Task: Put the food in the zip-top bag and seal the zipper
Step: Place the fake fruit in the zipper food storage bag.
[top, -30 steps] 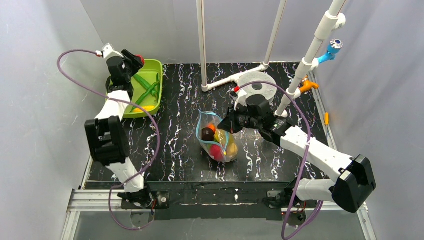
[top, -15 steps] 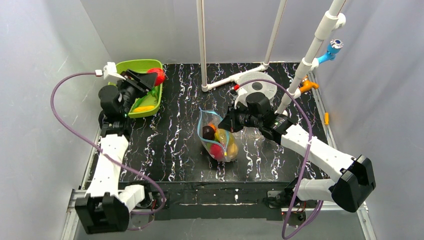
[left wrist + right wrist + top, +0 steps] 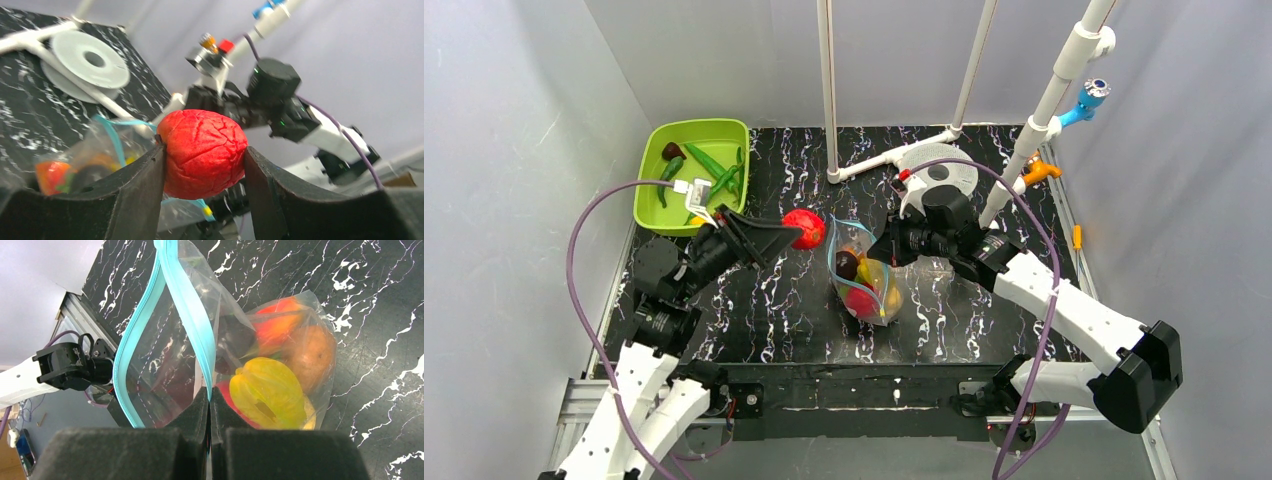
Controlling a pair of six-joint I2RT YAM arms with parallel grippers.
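The left arm (image 3: 664,290) stretches high toward the one zip-top bag (image 3: 864,290), mid-worktop (image 3: 764,305). The left end effector (image 3: 204,165) grips one red fruit (image 3: 804,229) just left of the bag's mouth. The right end effector (image 3: 210,407), right of the bag, is clamped on the zipper (image 3: 187,305).

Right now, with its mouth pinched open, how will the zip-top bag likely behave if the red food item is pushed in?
The zip-top bag looks thin and crinkly, so probably floppy: its zipper stands only where the right gripper pinches it. It likely slides or folds under a push. The food inside should weigh its bottom down somewhat.
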